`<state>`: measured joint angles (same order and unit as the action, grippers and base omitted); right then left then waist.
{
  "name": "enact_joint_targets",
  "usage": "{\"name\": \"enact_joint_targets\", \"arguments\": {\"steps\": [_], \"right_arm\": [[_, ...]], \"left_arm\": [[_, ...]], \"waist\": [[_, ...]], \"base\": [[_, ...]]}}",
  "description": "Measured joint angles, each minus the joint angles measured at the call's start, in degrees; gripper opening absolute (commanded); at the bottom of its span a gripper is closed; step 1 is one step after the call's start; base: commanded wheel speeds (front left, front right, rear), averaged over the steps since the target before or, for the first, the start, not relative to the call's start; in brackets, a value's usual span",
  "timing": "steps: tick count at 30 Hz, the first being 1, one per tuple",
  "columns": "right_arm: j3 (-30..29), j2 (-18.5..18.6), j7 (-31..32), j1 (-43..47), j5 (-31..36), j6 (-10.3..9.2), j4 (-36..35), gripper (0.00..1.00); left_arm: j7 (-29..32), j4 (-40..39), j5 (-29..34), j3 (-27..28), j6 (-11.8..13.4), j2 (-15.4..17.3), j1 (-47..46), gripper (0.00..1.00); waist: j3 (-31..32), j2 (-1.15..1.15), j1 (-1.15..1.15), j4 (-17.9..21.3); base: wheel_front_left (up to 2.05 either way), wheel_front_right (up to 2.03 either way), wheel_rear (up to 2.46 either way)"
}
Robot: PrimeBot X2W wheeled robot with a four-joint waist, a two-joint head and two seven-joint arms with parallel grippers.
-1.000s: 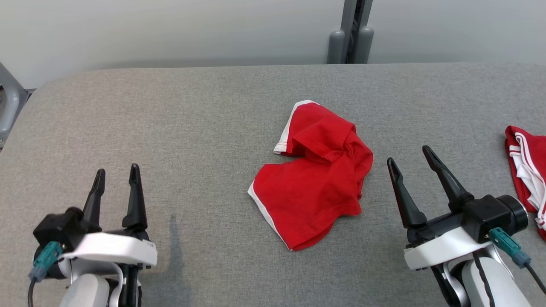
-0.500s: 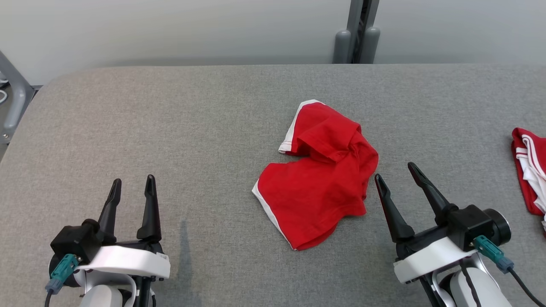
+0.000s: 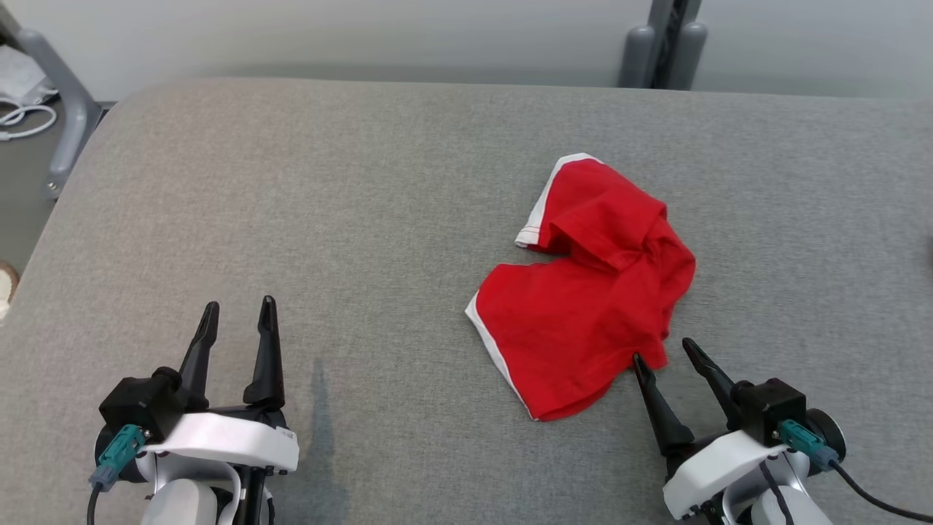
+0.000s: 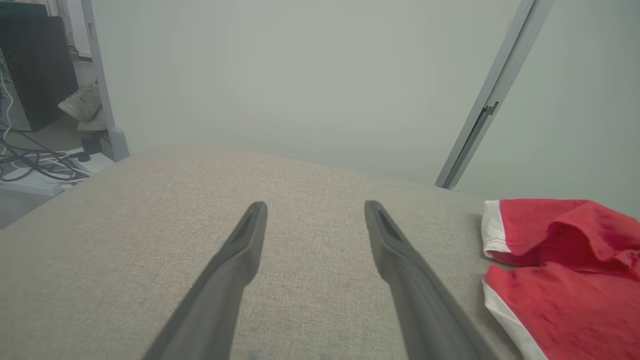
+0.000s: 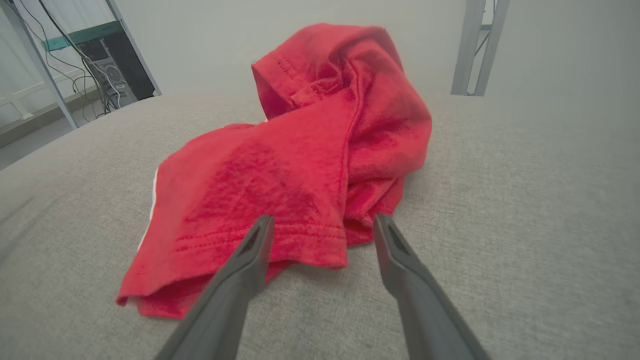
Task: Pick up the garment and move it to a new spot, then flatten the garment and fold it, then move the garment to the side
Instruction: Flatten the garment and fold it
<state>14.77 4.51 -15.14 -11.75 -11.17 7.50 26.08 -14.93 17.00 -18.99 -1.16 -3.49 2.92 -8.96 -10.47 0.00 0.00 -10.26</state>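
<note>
The garment (image 3: 594,292) is a crumpled red piece with white trim, lying right of centre on the grey cloth table (image 3: 328,204). My right gripper (image 3: 665,351) is open at its near right corner, low over the table. In the right wrist view the garment's hem (image 5: 280,245) lies between and just beyond the two fingertips of the right gripper (image 5: 322,225), and I cannot tell whether they touch it. My left gripper (image 3: 239,310) stands open at the lower left, far from the cloth. From the left wrist the left gripper (image 4: 315,210) holds nothing, with the garment (image 4: 565,265) at the right edge.
Grey posts (image 3: 663,44) stand behind the table's far edge against a pale wall. At the far left a frame leg (image 3: 62,109) and cables (image 3: 22,120) sit on the floor. Cables and shoes (image 4: 82,105) show on the floor in the left wrist view.
The head camera has turned left and tipped down, so the second red garment left the picture at the right. My right gripper has come in toward the garment's near corner, jaws still open.
</note>
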Motion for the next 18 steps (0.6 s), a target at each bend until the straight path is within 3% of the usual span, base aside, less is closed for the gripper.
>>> {"name": "enact_joint_targets", "arguments": {"steps": [7, 8, 9, 18], "right_arm": [[0.1, -0.1, 0.0, -2.1, -1.2, 0.00, 3.9, 1.00], [0.7, -0.1, 0.0, -2.2, -1.8, 0.00, 4.4, 0.22], [1.4, -0.1, 0.1, -2.3, -2.2, 0.00, 4.8, 0.00], [3.2, 1.5, 0.2, -4.0, -3.0, 0.00, 2.8, 0.00]], "left_arm": [[0.0, 0.5, -0.4, -0.5, 0.0, -0.1, -0.3, 1.00], [0.0, 0.5, -0.7, -0.6, 0.0, -0.1, -0.5, 1.00], [0.0, 0.6, -0.7, -0.7, 0.0, -0.1, -0.5, 1.00], [0.0, 1.1, -1.1, -0.5, 0.5, -0.1, -0.4, 1.00]], "waist": [[-0.9, 0.00, 0.00, -1.7], [-0.9, 0.00, 0.00, -1.9], [-0.9, 0.00, 0.00, -2.0], [0.6, 0.00, 0.00, -0.9]], "base": [[0.00, 0.00, 0.00], [0.00, 0.00, 0.00], [0.00, 0.00, 0.00], [0.00, 0.00, 0.00]]}}
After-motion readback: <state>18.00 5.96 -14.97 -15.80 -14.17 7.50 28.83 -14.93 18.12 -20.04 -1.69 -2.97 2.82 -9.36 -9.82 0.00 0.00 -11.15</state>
